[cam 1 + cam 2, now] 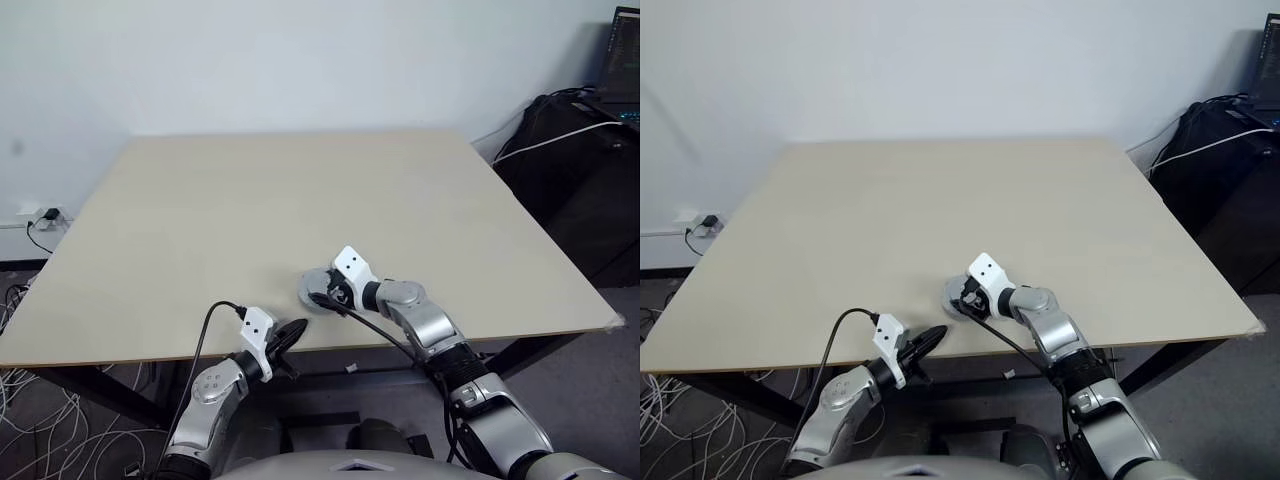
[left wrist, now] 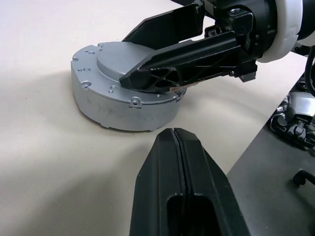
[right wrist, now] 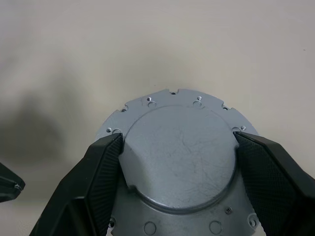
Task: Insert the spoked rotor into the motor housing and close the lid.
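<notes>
While its two black fingers stand wide apart, the right gripper (image 3: 177, 172) straddles the raised round plate on top of the motor housing (image 2: 123, 88), a squat round silver-grey metal drum with small screw holes around its rim; in the right wrist view each finger pad presses against an opposite edge of that plate, so the jaws clamp it across its width. The housing sits on the pale beige wooden table (image 1: 300, 200) near its front edge, lid on, its inside hidden. Just beside it, nearer the table edge, the left gripper (image 2: 179, 135) has its black fingers pressed together on nothing, tip pointing at the drum's side wall but apart from it. Faint scratches mark the lid and the drum's wall; no lettering can be made out. At the far right a dark stand carries a laptop screen (image 1: 625, 60), cut off by the frame, text unreadable.
</notes>
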{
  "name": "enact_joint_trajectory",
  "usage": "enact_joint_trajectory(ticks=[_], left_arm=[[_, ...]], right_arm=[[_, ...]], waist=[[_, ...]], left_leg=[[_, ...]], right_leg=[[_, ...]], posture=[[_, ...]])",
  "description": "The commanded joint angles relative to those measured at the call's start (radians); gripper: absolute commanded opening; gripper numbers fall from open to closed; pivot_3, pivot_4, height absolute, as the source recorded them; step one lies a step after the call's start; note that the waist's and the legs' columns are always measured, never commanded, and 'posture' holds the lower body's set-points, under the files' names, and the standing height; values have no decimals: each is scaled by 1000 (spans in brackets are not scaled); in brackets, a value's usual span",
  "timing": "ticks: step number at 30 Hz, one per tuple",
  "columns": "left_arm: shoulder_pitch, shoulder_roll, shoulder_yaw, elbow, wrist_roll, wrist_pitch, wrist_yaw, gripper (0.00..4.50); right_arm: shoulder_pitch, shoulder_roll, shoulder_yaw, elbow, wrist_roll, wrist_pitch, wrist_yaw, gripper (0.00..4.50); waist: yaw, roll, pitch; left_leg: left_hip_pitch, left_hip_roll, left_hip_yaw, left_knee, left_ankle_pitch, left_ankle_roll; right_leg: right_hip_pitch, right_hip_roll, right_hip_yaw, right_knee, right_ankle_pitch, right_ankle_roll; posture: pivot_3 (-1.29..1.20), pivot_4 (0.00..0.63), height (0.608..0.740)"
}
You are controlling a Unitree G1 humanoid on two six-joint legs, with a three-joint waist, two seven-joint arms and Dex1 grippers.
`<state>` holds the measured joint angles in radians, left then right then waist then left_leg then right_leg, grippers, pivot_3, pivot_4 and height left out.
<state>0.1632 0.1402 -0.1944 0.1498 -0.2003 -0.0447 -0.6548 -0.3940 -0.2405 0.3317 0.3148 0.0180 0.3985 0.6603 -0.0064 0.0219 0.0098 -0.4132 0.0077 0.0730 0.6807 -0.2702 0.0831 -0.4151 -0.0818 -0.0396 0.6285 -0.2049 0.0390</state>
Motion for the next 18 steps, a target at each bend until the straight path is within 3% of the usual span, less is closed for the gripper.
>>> enact_joint_trajectory(ticks=[1, 13, 18], left_arm=[[-9, -2, 1, -36, -9, -10, -1, 0], [-139, -8, 50, 3, 48, -80, 101, 0], [-217, 31, 46, 52, 41, -35, 50, 0]], right_arm=[[8, -40, 5, 29, -36, 52, 0, 3284], [21, -21, -6, 20, -21, 58, -26, 3284], [27, -16, -14, 14, -19, 59, -33, 3284]], waist=[[2, 0, 0], [10, 0, 0], [10, 0, -1]], left_leg=[[0, 0, 0, 0, 0, 0], [0, 0, 0, 0, 0, 0], [0, 0, 0, 0, 0, 0]], right_leg=[[0, 0, 0, 0, 0, 0], [0, 0, -1, 0, 0, 0], [0, 1, -1, 0, 0, 0]], posture=[[0, 0, 740], [0, 0, 740], [0, 0, 740]])
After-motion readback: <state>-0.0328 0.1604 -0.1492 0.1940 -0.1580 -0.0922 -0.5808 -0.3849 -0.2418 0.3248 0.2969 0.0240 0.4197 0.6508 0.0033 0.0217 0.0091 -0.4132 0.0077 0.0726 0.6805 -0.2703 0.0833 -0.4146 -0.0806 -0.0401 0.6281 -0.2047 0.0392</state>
